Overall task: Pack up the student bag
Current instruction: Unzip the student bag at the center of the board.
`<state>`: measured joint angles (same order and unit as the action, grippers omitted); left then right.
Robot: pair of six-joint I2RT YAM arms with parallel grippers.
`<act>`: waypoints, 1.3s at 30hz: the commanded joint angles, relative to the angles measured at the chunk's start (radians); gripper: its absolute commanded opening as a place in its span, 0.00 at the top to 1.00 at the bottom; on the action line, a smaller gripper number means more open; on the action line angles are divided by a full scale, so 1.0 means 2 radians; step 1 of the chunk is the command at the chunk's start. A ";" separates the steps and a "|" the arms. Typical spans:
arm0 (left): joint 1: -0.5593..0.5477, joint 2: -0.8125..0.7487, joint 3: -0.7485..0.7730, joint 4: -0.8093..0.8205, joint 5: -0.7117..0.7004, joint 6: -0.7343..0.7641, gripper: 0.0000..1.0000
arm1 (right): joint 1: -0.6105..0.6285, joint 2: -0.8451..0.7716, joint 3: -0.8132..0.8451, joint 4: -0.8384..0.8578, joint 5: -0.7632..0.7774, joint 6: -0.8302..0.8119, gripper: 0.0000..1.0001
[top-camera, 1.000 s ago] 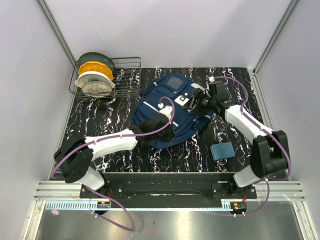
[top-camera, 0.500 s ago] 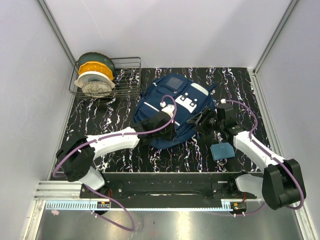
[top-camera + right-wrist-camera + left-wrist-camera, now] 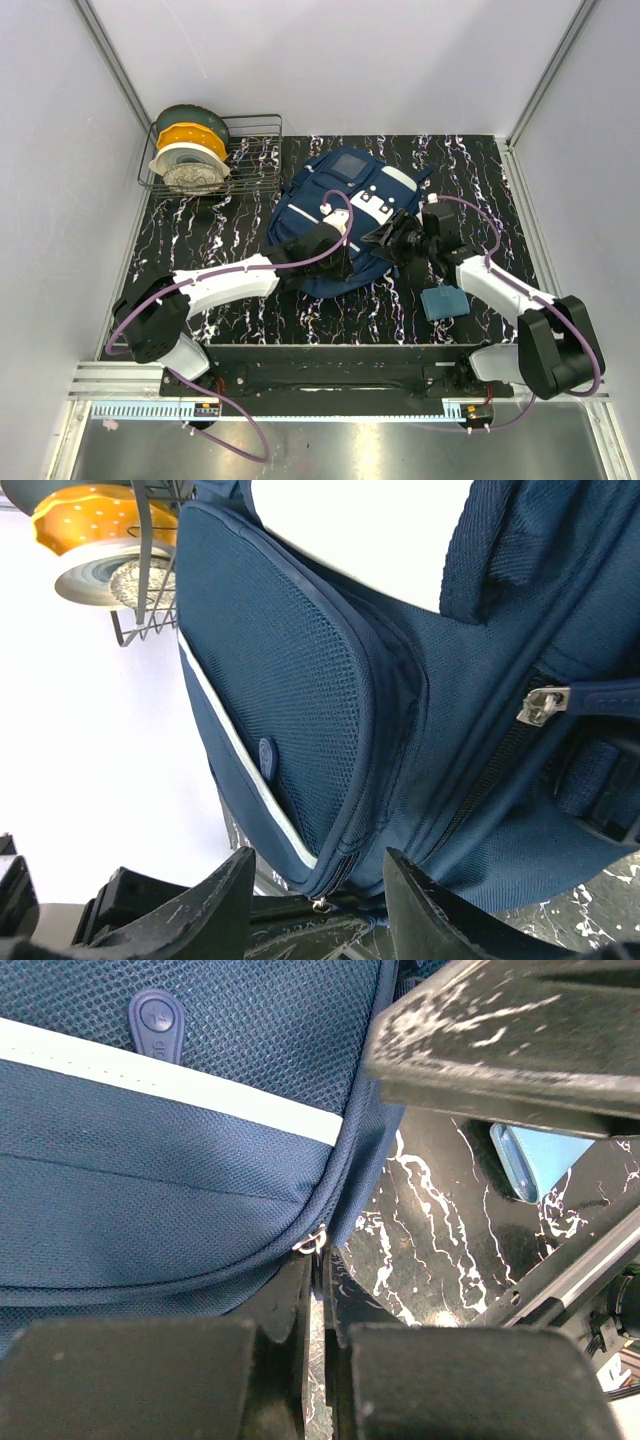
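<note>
The student bag (image 3: 335, 195) lies flat in the middle of the table, navy with white patches and a grey square patch. My left gripper (image 3: 343, 262) is at its near edge. In the left wrist view this gripper (image 3: 322, 1265) is shut on the small metal zipper pull (image 3: 314, 1240) at the corner of the bag (image 3: 180, 1140). My right gripper (image 3: 375, 245) is open just right of it. Its fingers straddle the same corner of the bag (image 3: 330, 680) without touching it. A second zipper pull (image 3: 540, 705) shows further up.
A small teal-blue pouch (image 3: 445, 302) lies on the marbled black table (image 3: 200, 240) near the right arm. A wire rack (image 3: 250, 150) holding round yellow, white and dark green items stands at the back left. Grey walls enclose the table.
My right arm has swung from the bag's far right side down to its near right corner, beside the left gripper. The left arm and the bag have barely moved.
</note>
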<state>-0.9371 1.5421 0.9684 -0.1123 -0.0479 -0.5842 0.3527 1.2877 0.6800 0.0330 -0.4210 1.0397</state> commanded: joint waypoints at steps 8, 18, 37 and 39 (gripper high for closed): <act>-0.004 -0.025 0.020 0.008 0.021 0.007 1.00 | 0.024 0.036 0.030 0.037 0.019 -0.004 0.78; -0.005 -0.047 0.017 -0.024 -0.011 0.034 1.00 | 0.011 0.017 0.081 -0.079 0.102 -0.104 1.00; 0.046 -0.100 -0.021 -0.102 -0.100 0.063 1.00 | -0.066 0.035 0.126 -0.136 0.105 -0.200 1.00; 0.049 -0.101 -0.017 -0.102 -0.093 0.067 1.00 | -0.069 0.039 0.129 -0.136 0.088 -0.198 1.00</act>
<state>-0.8711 1.3975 0.9394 -0.2291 -0.1730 -0.4744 0.2825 1.3575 0.8761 -0.2756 -0.3748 0.7261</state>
